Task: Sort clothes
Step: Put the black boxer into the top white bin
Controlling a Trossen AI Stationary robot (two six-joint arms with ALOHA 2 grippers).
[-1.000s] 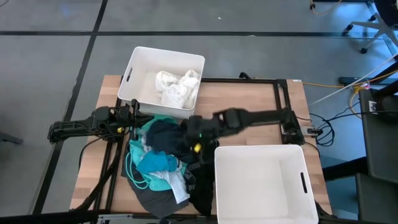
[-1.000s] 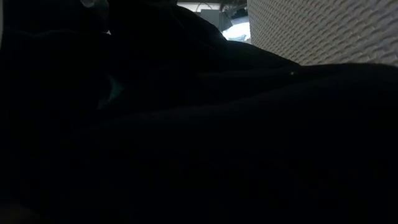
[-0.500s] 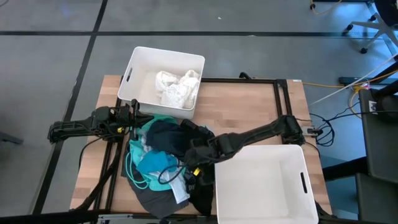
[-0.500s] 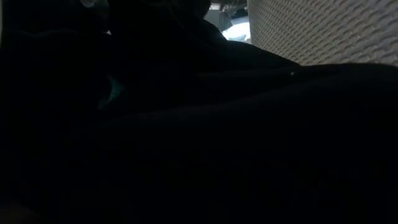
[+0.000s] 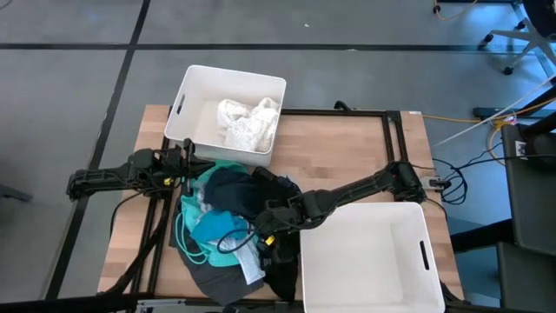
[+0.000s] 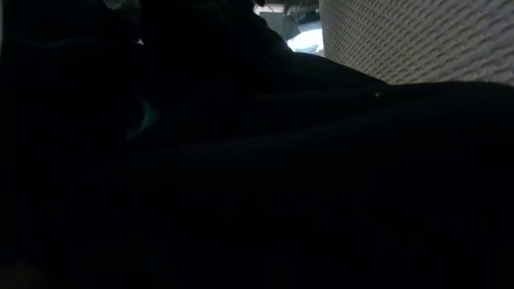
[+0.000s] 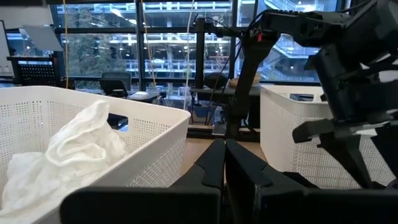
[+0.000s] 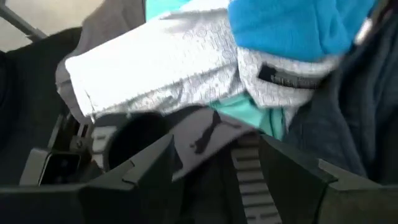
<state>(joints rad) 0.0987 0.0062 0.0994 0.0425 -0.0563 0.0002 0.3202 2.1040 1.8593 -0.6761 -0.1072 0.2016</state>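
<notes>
With its fingers spread over the tangled clothes pile (image 5: 230, 230), the right gripper (image 5: 263, 236) could snag several garments at once; the left gripper (image 5: 185, 165) waits pressed together.

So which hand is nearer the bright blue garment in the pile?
Right. The right hand is open, down on the pile beside the blue garment; the left hand waits shut at the pile's far edge by the bin.

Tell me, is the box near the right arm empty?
Empty. The high view shows only bare white floor inside the near bin, while the far bin holds white clothes.
</notes>
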